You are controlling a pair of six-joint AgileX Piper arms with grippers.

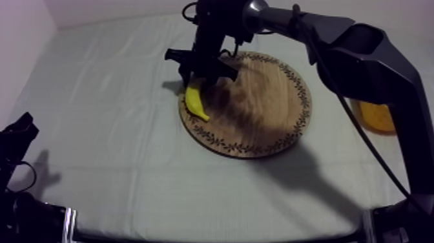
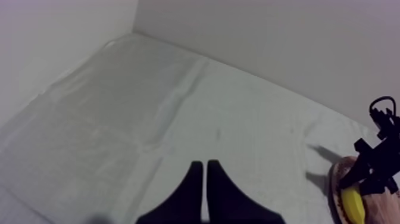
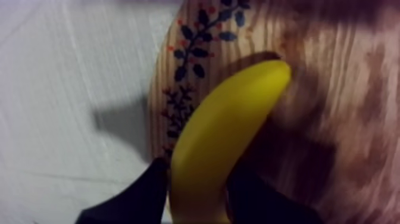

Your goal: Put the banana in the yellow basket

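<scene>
A yellow banana lies at the left rim of the round wooden board. My right arm reaches in from the upper right, and my right gripper is down over the banana's far end. In the right wrist view the banana runs between the two black fingers of my right gripper, which stand open at its sides while it rests on the board. My left gripper rests low at the left. Its fingers lie together as a narrow wedge, so my left gripper is shut on nothing over bare cloth.
The yellow basket sits at the right of the table, partly hidden behind my right arm. In the left wrist view the other arm stands over the banana at the board's edge. Bare cloth spreads left of and in front of the board.
</scene>
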